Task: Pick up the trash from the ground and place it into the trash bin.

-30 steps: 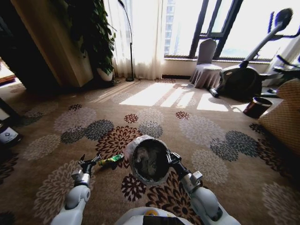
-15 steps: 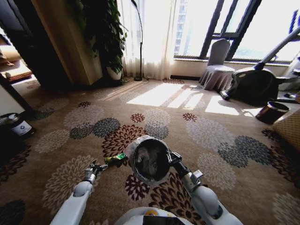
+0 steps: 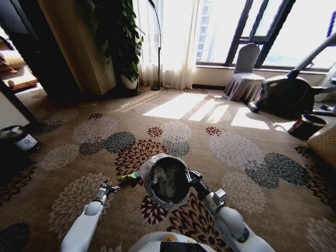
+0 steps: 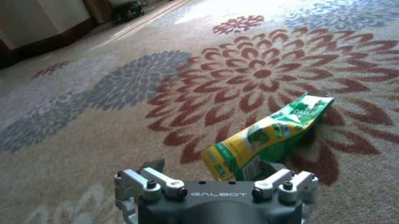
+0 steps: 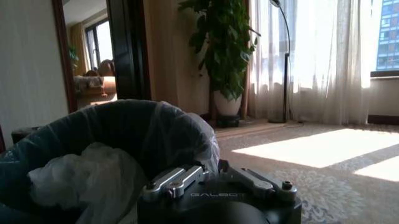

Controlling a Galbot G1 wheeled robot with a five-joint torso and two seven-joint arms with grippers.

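Right gripper (image 3: 193, 177) was clamped on the rim of the small round black trash bin with its whitish plastic liner (image 3: 168, 180), held off the floor at lower centre of the head view, mouth up, presumably to keep it within reach of each pickup (white crumpled bag already inside). Left gripper (image 3: 108, 187), fingers apart and low over the flowered carpet (image 3: 236, 152), was lined up on the green-and-yellow crinkled snack wrapper (image 4: 269, 135), lying flat just beyond its fingertips and not yet gripped.
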